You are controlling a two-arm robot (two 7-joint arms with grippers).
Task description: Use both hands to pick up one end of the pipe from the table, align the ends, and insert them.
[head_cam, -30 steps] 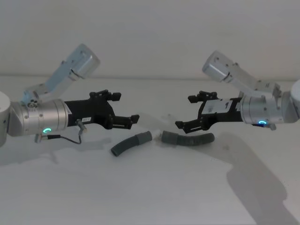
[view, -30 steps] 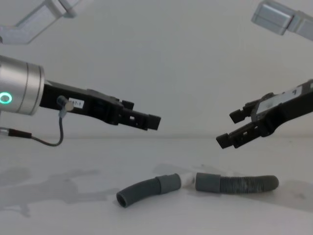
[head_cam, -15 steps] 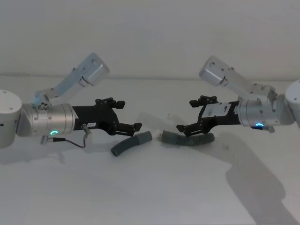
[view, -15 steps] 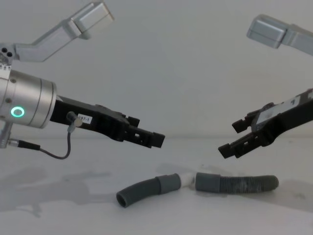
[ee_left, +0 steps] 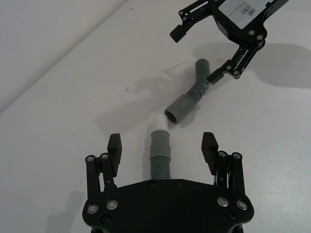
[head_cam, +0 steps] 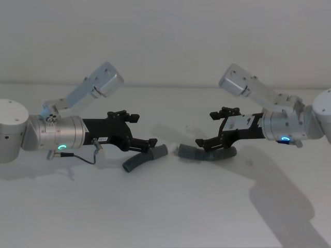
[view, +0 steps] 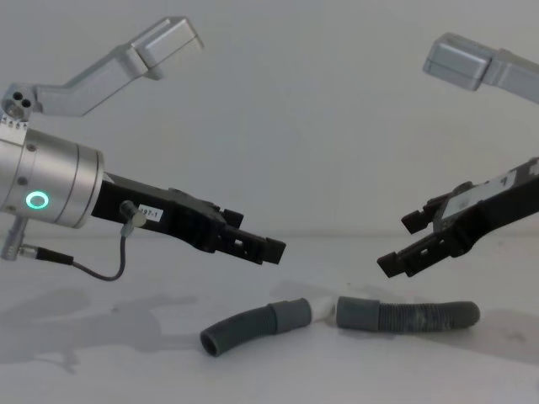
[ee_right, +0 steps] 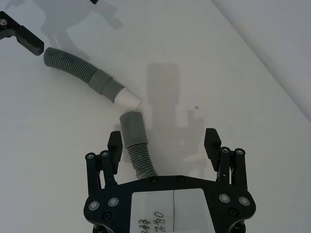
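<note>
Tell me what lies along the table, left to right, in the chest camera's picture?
shorter curved hose piece → its white tip → smooth cuff of the longer hose piece, which runs on rightward.

The left black plastic two-finger gripper point(ee_left: 162, 141) has a flat body studded with small silver screws point(ee_left: 111, 204). The right black plastic two-finger gripper point(ee_right: 164, 137) matches it and carries a white rectangular label with handwritten marks point(ee_right: 173, 208). Each gripper sits on a silver-grey cylindrical metal wrist point(view: 63, 181) bearing a glowing ring light point(view: 35, 200), green on the left and blue on the right. A thin dark cable point(view: 105, 271) loops under the left wrist. The pale grey boxy arm links point(view: 168, 38) are angular.
</note>
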